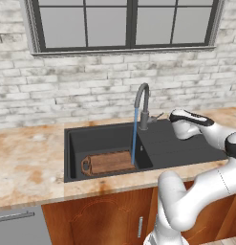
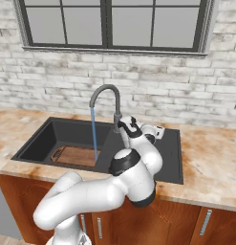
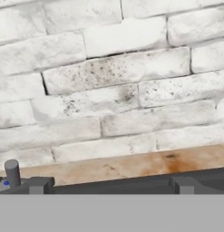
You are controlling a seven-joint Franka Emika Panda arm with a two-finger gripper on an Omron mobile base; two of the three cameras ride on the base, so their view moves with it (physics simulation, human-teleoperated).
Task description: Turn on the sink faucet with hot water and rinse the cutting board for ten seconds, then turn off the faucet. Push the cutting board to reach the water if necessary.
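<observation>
Water [image 1: 134, 134] hits only the cutting board's [image 1: 110, 162] right end; end effector [image 1: 173, 116], jaw state unclear, beside faucet [image 1: 144, 106] lever could nudge it off early.

- a whitewashed brick wall [image 1: 67, 91] runs behind the counter; its bricks are mottled grey with darker mortar lines, seen close in the hand view [image 3: 113, 77]
- a dark-framed window [image 1: 124, 24] sits high in that wall, its panes pale grey; a light sill [image 1: 124, 51] lies under it
- a marbled tan countertop [image 1: 28, 162] spreads left and right, with rusty orange patches
- reddish wooden cabinet doors [image 1: 105, 220] stand below the counter; one carries a thin metal handle [image 1: 140, 227]
- a grey appliance front [image 1: 19, 227] with a bar handle sits at lower left
</observation>
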